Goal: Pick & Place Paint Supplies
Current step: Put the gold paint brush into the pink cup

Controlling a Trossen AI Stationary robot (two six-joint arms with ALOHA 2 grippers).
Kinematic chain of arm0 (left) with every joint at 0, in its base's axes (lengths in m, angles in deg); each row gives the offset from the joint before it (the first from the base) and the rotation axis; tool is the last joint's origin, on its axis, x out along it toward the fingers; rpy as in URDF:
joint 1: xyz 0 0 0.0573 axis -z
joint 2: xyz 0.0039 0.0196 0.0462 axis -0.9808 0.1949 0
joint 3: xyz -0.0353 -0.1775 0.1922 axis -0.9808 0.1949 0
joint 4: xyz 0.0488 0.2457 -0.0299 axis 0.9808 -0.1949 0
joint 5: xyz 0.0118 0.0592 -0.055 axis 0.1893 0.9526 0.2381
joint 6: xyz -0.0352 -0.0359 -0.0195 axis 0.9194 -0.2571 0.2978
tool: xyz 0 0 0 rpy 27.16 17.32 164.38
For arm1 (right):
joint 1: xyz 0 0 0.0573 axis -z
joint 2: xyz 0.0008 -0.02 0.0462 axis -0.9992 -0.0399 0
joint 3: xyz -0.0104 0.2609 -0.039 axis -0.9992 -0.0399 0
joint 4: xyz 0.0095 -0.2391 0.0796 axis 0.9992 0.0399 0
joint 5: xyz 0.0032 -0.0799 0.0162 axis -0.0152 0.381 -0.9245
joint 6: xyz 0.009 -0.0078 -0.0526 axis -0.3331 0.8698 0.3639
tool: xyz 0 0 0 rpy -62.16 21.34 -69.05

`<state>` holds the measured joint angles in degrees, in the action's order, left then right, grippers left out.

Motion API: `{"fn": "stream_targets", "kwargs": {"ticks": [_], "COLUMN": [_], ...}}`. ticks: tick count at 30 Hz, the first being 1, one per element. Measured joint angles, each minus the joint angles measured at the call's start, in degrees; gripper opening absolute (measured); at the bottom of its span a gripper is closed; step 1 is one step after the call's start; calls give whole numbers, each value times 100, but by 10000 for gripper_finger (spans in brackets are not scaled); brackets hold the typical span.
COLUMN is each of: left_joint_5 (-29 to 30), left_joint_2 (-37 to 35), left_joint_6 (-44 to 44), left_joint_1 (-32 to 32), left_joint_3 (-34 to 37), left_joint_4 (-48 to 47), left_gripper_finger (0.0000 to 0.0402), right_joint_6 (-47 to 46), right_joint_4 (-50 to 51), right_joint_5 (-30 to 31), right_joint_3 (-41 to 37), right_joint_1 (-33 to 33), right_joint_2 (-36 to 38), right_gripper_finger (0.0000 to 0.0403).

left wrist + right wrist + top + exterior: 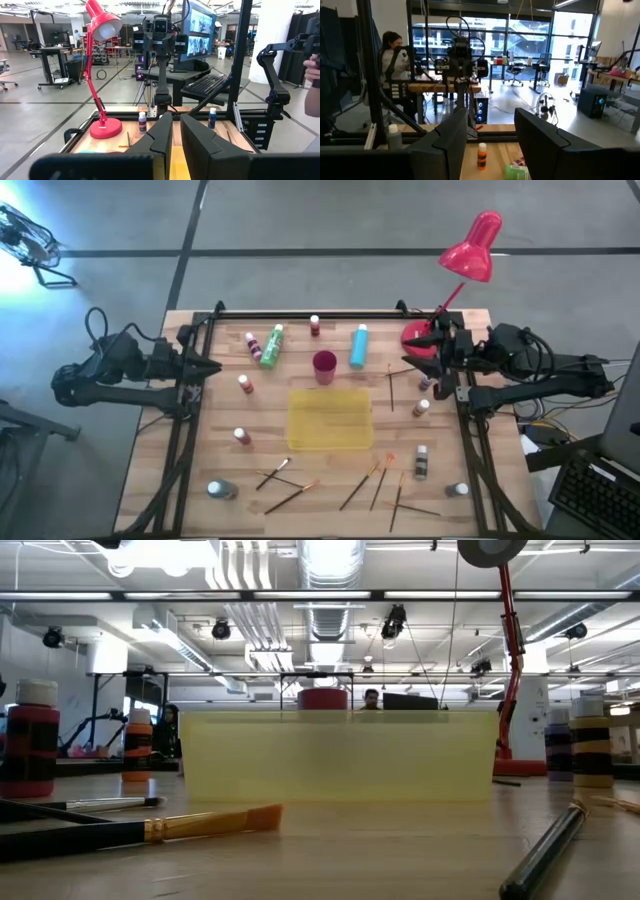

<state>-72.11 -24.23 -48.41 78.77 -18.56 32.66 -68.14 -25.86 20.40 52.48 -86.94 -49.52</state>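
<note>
Paint bottles [271, 346] — in all four views, scattered.

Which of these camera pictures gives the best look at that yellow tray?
The high view: the whole yellow tray shows flat at the table's middle, below the magenta cup, brushes scattered nearby. The low view shows only its near wall edge-on. The left wrist view catches a yellow sliver between the fingers; the right wrist view shows none of it.

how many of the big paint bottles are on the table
2: a green bottle on the left arm's side of the magenta cup and a light blue bottle on the right arm's side, both lying near the far edge. None looks hidden from above.
</note>
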Motion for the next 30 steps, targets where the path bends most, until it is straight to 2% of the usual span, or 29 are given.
{"fn": "stream_targets", "kwargs": {"ticks": [13,16,20,23,30], "left_joint_5": [-1,0,1,-1,1], "left_joint_2": [-1,0,0,0,0], "left_joint_6": [1,1,1,0,0], "left_joint_1": [0,0,0,0,0], "left_joint_3": [0,0,0,0,0], "left_joint_4": [0,0,0,0,0], "left_gripper_finger": [46,46,46,46,46], "right_joint_6": [1188,1130,386,169,499], "right_joint_4": [-629,-634,-628,-551,385], "right_joint_5": [37,635,1846,2654,2805], "right_joint_3": [4,52,52,52,121], "right_joint_1": [0,-1,4,4,-2], "right_joint_2": [-311,-306,-325,-414,-524], "right_gripper_finger": [120,115,115,125,150]}}
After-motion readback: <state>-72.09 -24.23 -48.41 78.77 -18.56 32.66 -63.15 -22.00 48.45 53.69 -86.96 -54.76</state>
